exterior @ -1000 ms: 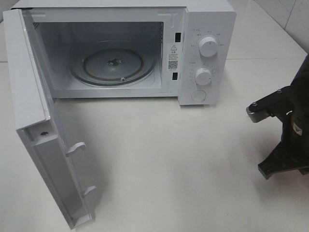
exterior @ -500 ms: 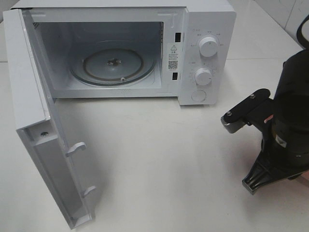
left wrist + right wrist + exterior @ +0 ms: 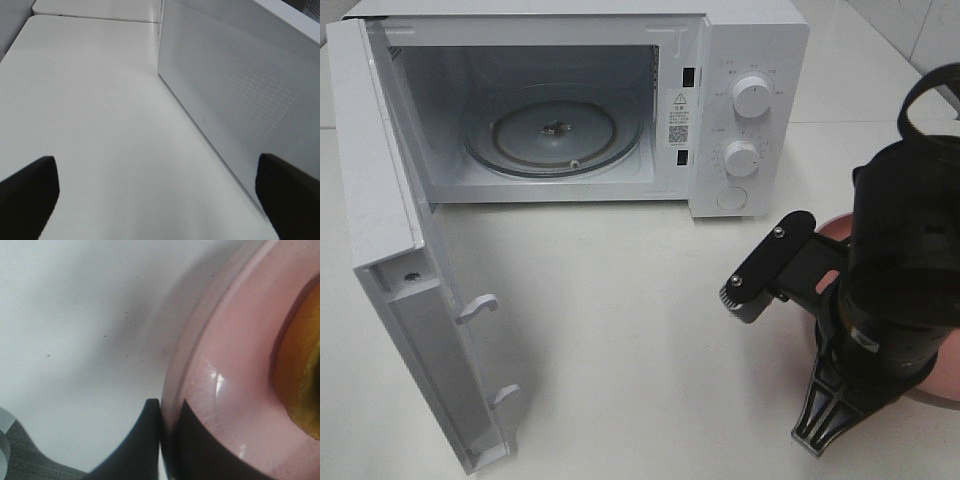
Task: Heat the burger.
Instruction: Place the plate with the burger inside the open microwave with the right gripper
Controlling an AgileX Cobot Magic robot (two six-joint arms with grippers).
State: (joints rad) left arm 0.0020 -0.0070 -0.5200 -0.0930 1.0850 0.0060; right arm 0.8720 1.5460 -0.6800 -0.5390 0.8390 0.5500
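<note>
The burger point(image 3: 300, 385) shows only as a golden-brown edge in the right wrist view. It lies on a round pink plate point(image 3: 235, 380). My right gripper point(image 3: 167, 440) is shut on the plate's rim, one finger above it and one below. From the high camera my right arm point(image 3: 900, 270) covers the burger, and only slivers of the pink plate point(image 3: 830, 228) show at the right. The white microwave point(image 3: 750, 60) stands at the back with its door point(image 3: 390, 250) swung wide open to the left and its glass turntable point(image 3: 555, 130) bare. My left gripper point(image 3: 160, 200) is open over the table.
The open door juts toward the table's front left. Two knobs point(image 3: 752, 95) and a round button are on the microwave's right panel. In the left wrist view a white dotted panel point(image 3: 240, 90) of the microwave stands close beside my left gripper, above the white table point(image 3: 90, 115).
My right arm has moved left and toward the middle of the table, carrying the pink plate into the high view. The microwave and its door have not moved.
</note>
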